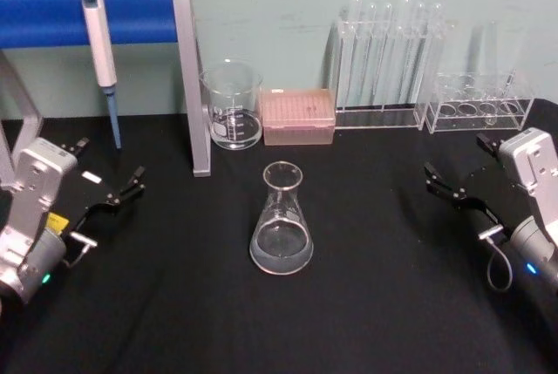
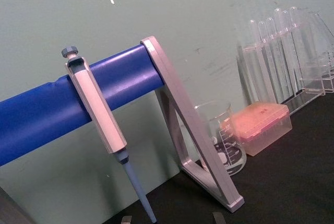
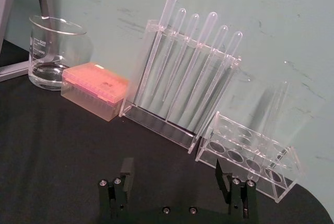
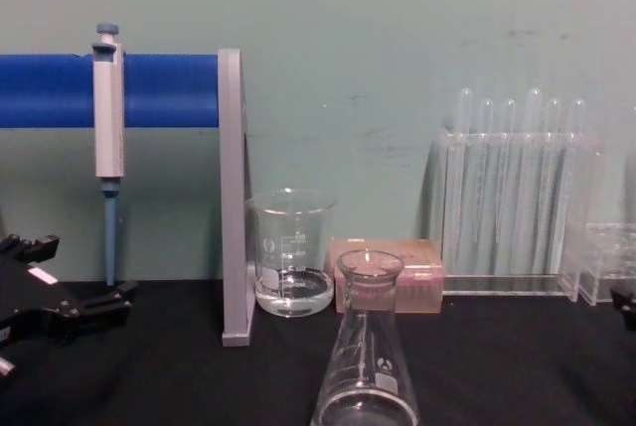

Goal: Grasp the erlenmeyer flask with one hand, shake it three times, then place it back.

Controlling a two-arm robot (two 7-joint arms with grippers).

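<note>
While the erlenmeyer flask [image 1: 282,221] stands upright mid-worktop [image 1: 375,304] in the head view, the left end effector [image 1: 109,162] and right end effector [image 1: 455,154] flank it, well apart, both spread wide. The right wrist view shows its jaws gaping. In the chest view, the flask stands front and centre, with the left end effector far to its left.

The erlenmeyer flask [image 4: 368,356] stands upright at bottom centre, a beaker [image 4: 290,252] and pink tip box [image 4: 393,285] behind it. My left gripper [image 4: 79,272] sits lower left, jaws apart.
</note>
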